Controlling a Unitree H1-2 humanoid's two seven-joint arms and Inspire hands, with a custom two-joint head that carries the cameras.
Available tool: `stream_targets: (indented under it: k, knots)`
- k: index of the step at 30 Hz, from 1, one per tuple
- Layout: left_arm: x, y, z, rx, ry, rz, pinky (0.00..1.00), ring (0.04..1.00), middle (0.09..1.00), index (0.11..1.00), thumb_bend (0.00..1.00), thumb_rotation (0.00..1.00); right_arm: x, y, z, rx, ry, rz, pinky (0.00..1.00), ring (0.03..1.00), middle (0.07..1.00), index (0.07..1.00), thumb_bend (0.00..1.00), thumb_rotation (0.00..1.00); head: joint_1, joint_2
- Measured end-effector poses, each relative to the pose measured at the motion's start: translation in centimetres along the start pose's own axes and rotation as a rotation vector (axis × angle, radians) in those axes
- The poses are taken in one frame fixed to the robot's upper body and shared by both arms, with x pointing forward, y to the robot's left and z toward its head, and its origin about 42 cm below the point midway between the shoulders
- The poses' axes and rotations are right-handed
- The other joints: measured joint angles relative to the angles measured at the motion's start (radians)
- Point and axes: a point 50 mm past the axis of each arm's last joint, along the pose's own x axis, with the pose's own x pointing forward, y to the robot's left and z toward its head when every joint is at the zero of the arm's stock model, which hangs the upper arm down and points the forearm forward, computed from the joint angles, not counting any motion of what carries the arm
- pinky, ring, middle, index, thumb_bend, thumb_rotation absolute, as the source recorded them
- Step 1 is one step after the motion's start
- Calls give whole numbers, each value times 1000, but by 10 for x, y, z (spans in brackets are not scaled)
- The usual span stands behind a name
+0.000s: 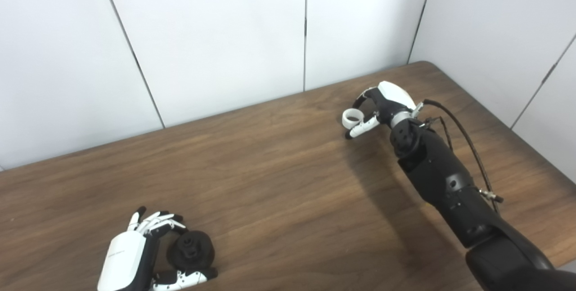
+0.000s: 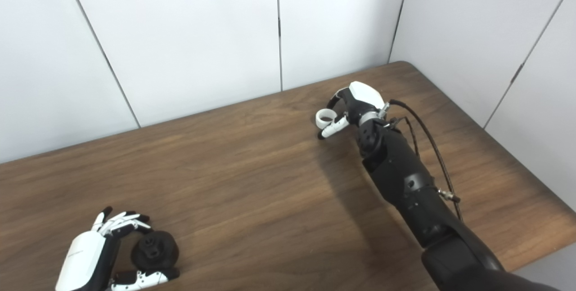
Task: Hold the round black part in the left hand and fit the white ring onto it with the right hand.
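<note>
The round black part [image 1: 191, 249] lies on the table near the front left edge. My left hand [image 1: 135, 255] rests beside it, with its fingers [image 1: 155, 223] curled behind the part and the thumb in front of it. The fingers and thumb grip the part. The white ring [image 1: 352, 118] is pinched between the thumb and a curled finger of my right hand [image 1: 382, 104], far back on the right, just above the table. Both hands also show in the right eye view: the left hand [image 2: 90, 255] and the right hand [image 2: 355, 102].
The brown wooden table [image 1: 279, 183] runs up to white wall panels at the back and right. Its far right corner [image 1: 425, 64] is close behind my right hand. A black cable [image 1: 468, 142] loops along my right forearm.
</note>
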Motion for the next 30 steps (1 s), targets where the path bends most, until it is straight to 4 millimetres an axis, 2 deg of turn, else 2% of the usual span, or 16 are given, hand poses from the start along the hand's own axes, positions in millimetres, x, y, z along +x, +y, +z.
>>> stream_targets:
  k: [30]
  knots:
    - [-1,0,0,1,-2,-2,998,849,749,484,523,47,0,0,-4,5,12,20,1000,990,883,632,822,192,5,5]
